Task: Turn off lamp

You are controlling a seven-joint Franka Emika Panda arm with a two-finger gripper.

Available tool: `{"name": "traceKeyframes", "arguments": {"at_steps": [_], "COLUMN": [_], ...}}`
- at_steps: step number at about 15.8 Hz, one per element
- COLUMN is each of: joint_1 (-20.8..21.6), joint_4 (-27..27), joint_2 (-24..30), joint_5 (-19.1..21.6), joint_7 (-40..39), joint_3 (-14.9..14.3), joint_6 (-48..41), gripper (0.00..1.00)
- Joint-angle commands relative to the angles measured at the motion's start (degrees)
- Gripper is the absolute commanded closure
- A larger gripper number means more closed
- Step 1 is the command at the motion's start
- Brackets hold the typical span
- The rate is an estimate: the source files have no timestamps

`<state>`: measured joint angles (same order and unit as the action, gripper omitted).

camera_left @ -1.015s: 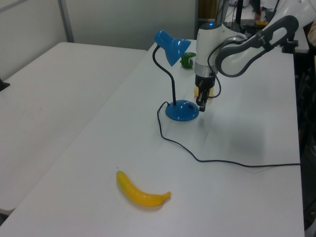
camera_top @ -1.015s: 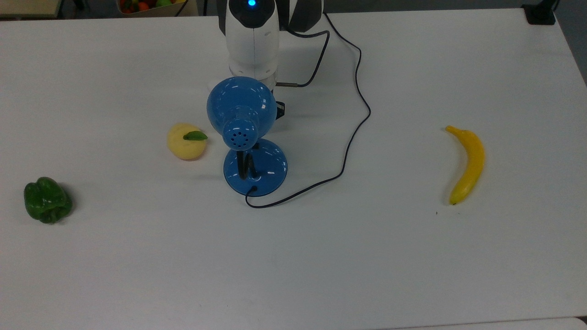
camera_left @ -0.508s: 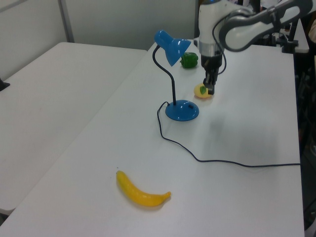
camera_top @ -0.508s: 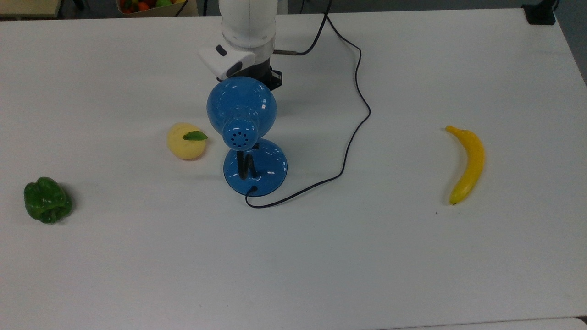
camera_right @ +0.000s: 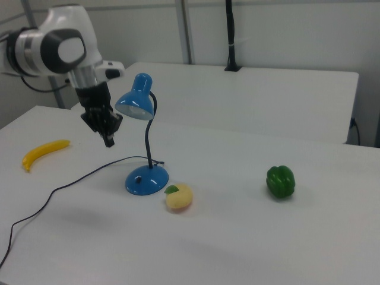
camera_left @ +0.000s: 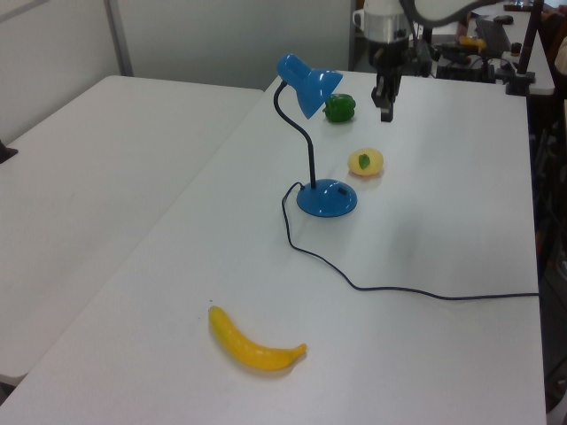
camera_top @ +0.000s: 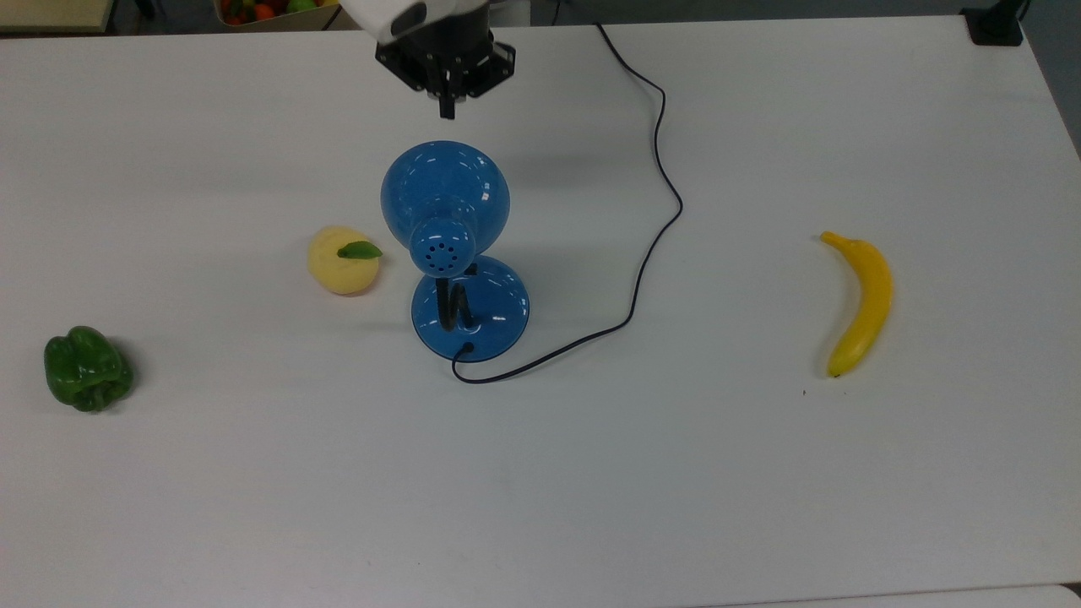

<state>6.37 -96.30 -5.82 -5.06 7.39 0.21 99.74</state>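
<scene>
Near the middle of the white tabletop stands the lamp, its round blue base flat on the surface and its black neck rising to a domed shade. At the top edge of the top view, the pincer hangs above the shade in the frame, clear of it, fingers pointing down and drawn together with no gap visible and nothing between them. The right view shows what the top view cannot: the pincer is raised well off the tabletop, level with the shade and just to the right view's left of it. The right view also shows the open underside of the shade. The left view places the pincer beyond the lamp, near the green pepper. A yellow fruit with a leaf lies just beside the base. A banana lies well apart at the top view's right. The thin dark cord runs from the base toward the frame's top.
</scene>
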Motion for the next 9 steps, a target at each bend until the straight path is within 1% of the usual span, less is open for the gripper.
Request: {"name": "traceKeyframes", "arguments": {"at_steps": [1,3,4,5,6,7,8,9], "joint_1": [0.3,0.3,0.2,0.1,-0.1,-0.1,-0.3,-0.2], "joint_4": [5.5,5.8,5.6,5.4,5.3,5.3,5.3,5.2], "joint_2": [-0.1,0.8,1.3,1.9,2.4,2.9,3.4,3.9], "joint_5": [-0.1,-0.1,0.0,0.1,0.3,0.3,0.3,0.3], "joint_7": [0.3,0.3,0.3,0.3,0.3,0.3,0.3,0.3], "joint_3": [0.2,0.2,0.2,0.2,0.1,0.1,0.1,0.1], "joint_6": [-4.9,-5.3,-5.3,-5.5,-6.3,-7.4,-7.9,-7.8], "gripper": [1.0,1.0,0.97,0.81,0.53,0.19,0.07,0.03]}}
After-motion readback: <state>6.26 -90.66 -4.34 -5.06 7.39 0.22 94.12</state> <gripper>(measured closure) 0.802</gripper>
